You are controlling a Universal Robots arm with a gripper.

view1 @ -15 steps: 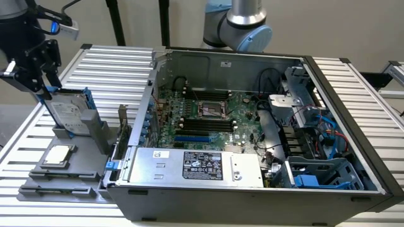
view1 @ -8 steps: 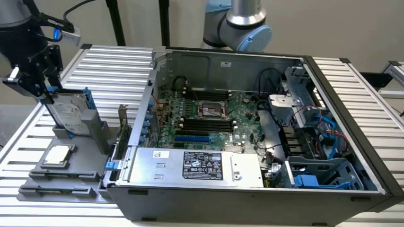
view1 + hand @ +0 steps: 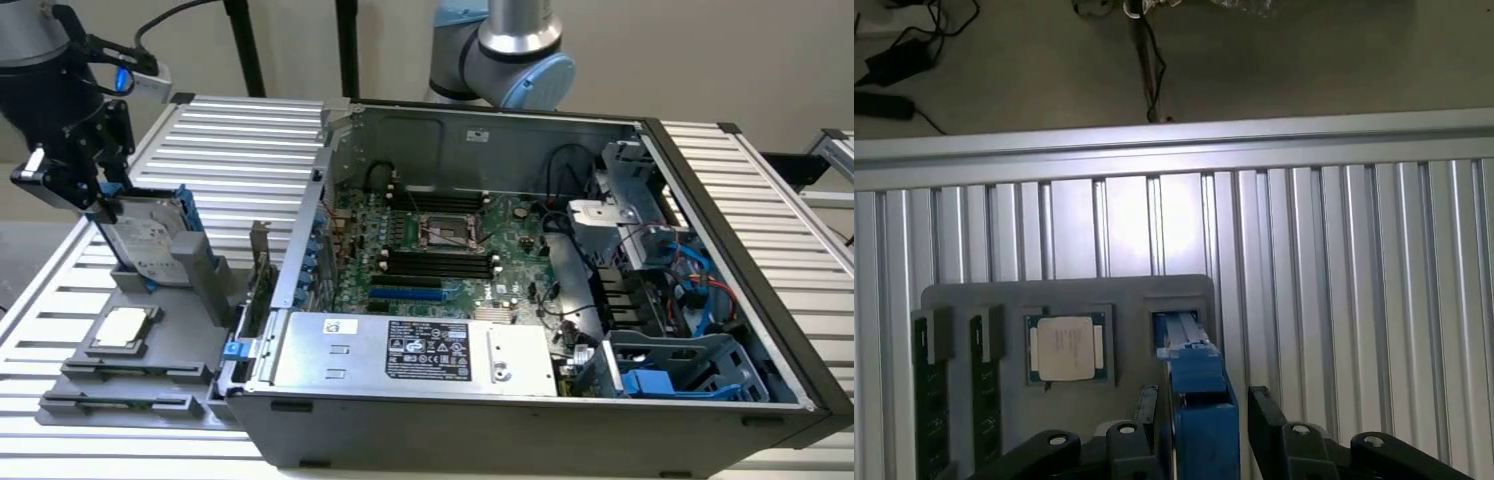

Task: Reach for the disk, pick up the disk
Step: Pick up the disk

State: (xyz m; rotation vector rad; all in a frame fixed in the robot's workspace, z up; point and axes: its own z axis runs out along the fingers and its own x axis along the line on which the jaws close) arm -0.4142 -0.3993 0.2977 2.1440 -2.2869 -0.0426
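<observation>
One disk stands on edge in a slot of the grey tray, directly under the hand. Its long axis seems to run near upright towards the hand, leaning a little, with a thin blue-railed edge uppermost. Its labelled silver face is turned towards the exterior camera.

In the wrist view the blue edge of the disk runs straight between the fingers of the hand, and the broad faces are turned to the pads. The hand is spread, one finger on each side of the disk, and a thin dark gap shows on either side. The disk's lower end sits in the slot.

The arm comes down from above and the black hand points downward onto the disk's upper end.

Beside the hand, in the same tray, a square chip lies flat, and past it are two memory sticks. The tray rests on the ribbed metal surface. The open computer case stands well off to the exterior view's right.
</observation>
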